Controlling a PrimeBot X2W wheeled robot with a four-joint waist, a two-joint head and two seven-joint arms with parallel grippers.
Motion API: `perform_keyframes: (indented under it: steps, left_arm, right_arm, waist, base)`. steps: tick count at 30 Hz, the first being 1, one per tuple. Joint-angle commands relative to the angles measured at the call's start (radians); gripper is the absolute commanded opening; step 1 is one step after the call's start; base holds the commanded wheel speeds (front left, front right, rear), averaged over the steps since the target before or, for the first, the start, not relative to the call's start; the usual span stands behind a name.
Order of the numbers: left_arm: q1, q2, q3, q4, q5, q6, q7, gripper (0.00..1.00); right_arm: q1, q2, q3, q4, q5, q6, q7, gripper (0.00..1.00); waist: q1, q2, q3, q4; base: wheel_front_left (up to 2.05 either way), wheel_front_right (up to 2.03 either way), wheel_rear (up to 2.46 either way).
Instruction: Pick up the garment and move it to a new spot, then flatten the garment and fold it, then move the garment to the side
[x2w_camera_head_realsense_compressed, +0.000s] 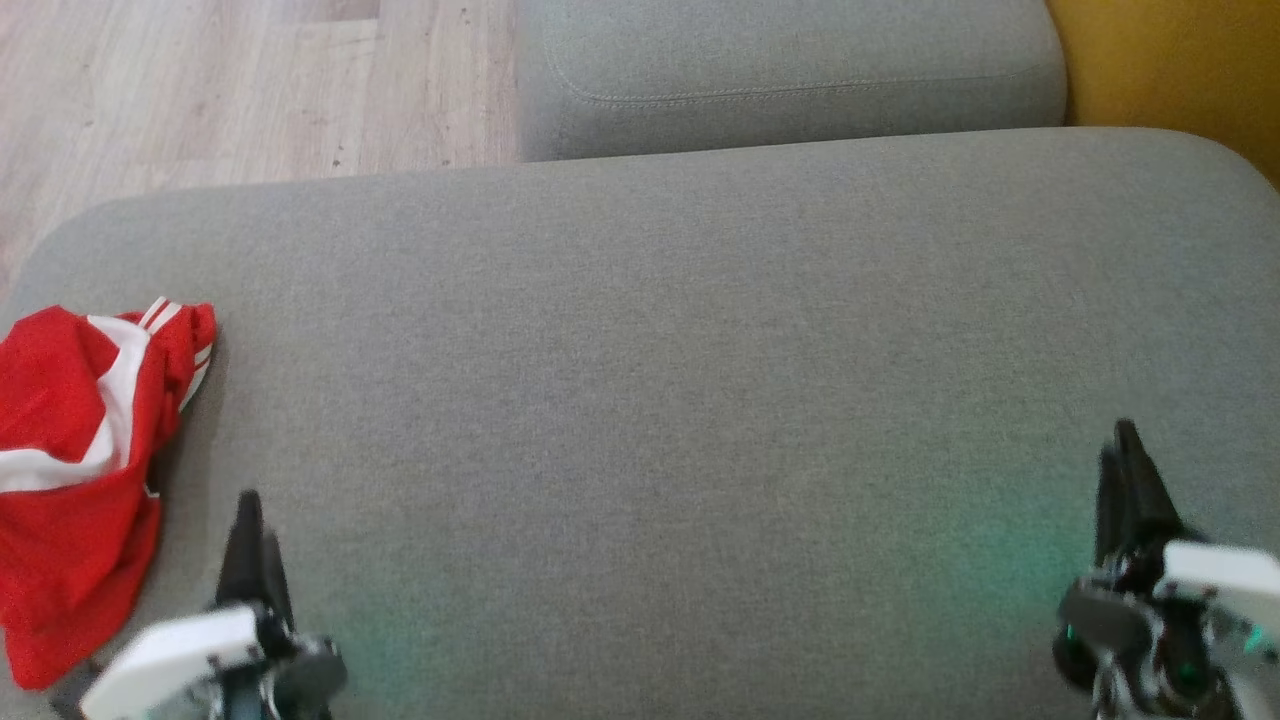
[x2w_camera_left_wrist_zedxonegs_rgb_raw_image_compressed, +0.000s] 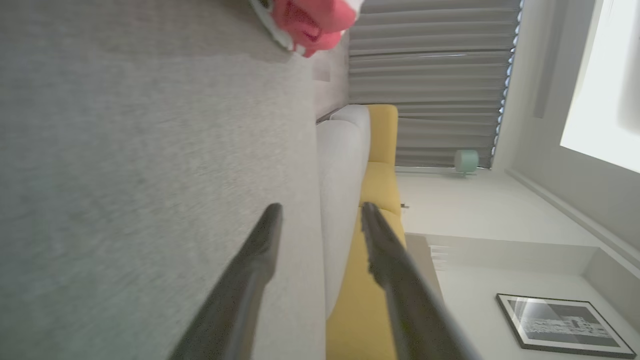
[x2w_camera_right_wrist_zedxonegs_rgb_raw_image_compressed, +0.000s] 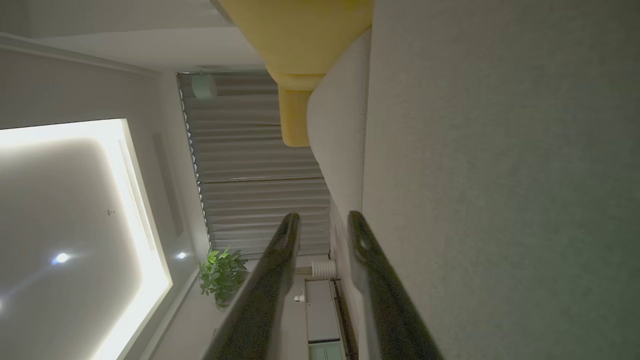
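Wide grey fabric seat cushion takes the foreground, with a second grey cushion butted against its far edge. Light wood plank floor far left, yellow upholstery far right. Wrist views: grey pleated curtains, small mint-green round object in front of them, white walls, framed monochrome picture, leafy potted plant. Recessed ceiling panel glows bright at its rim, ceiling spots on.

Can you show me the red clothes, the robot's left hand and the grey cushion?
red garment (x2w_camera_head_realsense_compressed: 70, 560), head view, red cloth below its white stripe.
left hand (x2w_camera_left_wrist_zedxonegs_rgb_raw_image_compressed: 321, 206), left wrist view, midway between its fingertips.
grey cushion (x2w_camera_head_realsense_compressed: 700, 350), head view, bare middle of its top.
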Motion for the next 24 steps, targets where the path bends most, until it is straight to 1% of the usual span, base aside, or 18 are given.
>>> perform_keyframes:
  steps: [1,10,16,24]
  left_arm:
    - [0.002,0.000,-0.001,0.004,0.001,0.000,-0.002,1.00]
    - [-0.008,0.008,-0.010,0.000,0.037,-0.001,-0.026,1.00]
    - [-0.017,0.014,-0.016,0.000,0.106,-0.001,-0.044,1.00]
    - [-0.031,0.019,-0.026,0.004,0.206,-0.001,-0.068,1.00]
  right_arm:
    - [0.002,0.000,0.001,0.003,-0.001,0.000,-0.001,1.00]
    - [-0.009,-0.009,0.021,-0.009,-0.023,0.000,-0.021,1.00]
    - [-0.025,-0.025,0.050,-0.004,-0.064,0.000,-0.044,1.00]
    - [-0.051,-0.031,0.067,-0.001,-0.153,0.000,-0.067,1.00]
  waist:
    - [0.0000,0.0000,0.001,0.000]
    - [0.0000,0.0000,0.003,-0.001]
    - [0.0000,0.0000,0.005,-0.002]
    - [0.0000,0.0000,0.010,-0.004]
  base:
    - [0.00,0.00,0.00]
    - [0.00,0.00,0.00]
    - [0.00,0.00,0.00]
    - [0.00,0.00,0.00]
